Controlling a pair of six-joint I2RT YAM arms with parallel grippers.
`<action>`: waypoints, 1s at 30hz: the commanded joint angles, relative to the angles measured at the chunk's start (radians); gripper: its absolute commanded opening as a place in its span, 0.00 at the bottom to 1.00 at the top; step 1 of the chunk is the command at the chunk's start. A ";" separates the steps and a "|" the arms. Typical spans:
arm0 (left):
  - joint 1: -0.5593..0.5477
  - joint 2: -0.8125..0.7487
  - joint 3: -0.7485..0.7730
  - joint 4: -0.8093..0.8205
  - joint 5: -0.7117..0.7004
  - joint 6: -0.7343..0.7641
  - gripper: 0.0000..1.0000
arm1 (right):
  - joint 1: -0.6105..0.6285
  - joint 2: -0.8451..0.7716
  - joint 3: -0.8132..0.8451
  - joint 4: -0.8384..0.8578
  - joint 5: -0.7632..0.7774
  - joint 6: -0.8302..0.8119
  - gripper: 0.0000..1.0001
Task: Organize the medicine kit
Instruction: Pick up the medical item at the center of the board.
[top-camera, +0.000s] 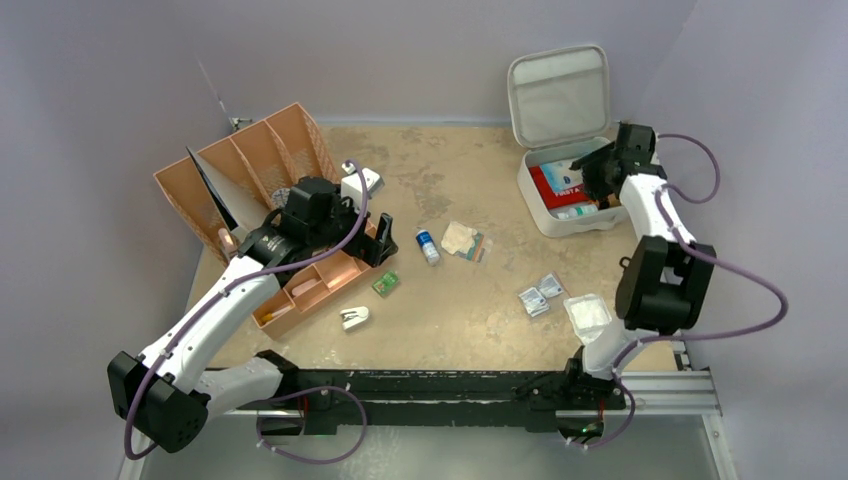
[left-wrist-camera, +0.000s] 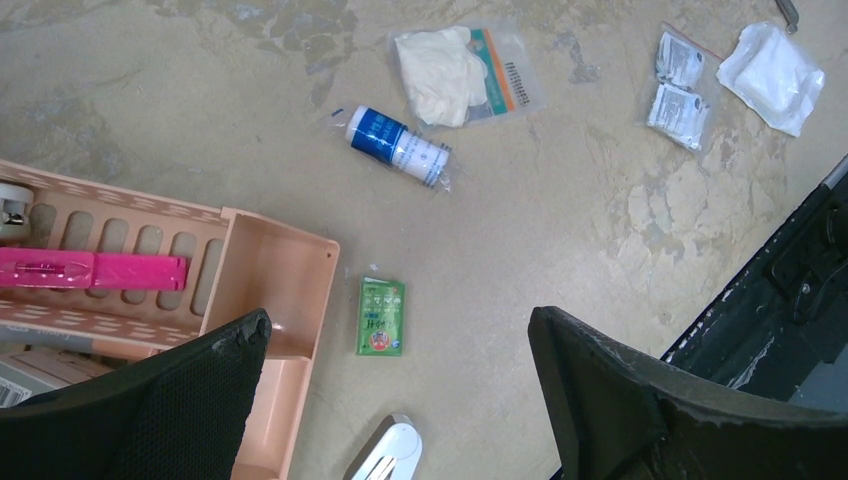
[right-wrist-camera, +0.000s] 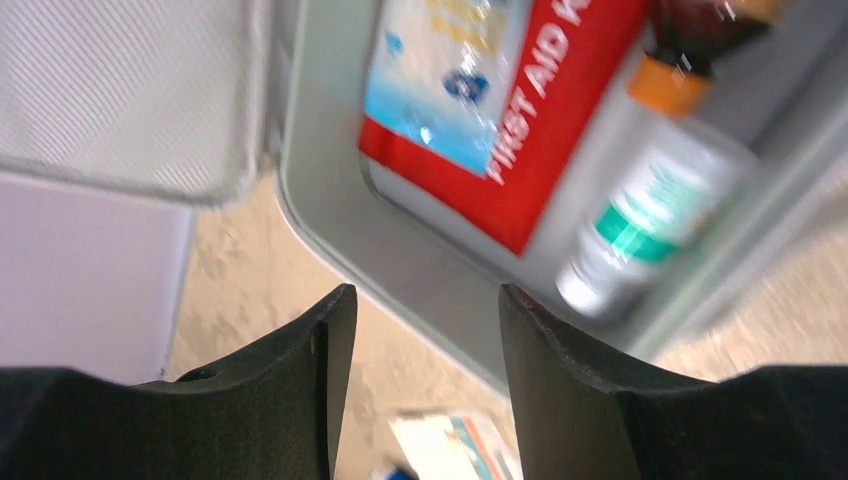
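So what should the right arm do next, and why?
Probably lift away from the kit and swing toward the small packets near the arm's base. The right gripper hangs over the kit's rim with jaws apart and nothing between them. The red pouch and a bottle already lie inside, while the packets lie loose on the table.

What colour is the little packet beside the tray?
The packet is green, clearest in the left wrist view.
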 joint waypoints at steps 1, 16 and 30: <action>-0.005 -0.023 0.031 -0.008 -0.007 -0.012 1.00 | 0.014 -0.144 -0.094 -0.222 0.039 -0.046 0.57; -0.009 -0.034 0.031 -0.009 -0.011 -0.015 1.00 | 0.034 -0.511 -0.279 -0.806 0.305 0.096 0.58; -0.017 -0.061 0.028 -0.009 -0.015 -0.016 1.00 | 0.032 -0.351 -0.428 -0.744 0.291 0.097 0.57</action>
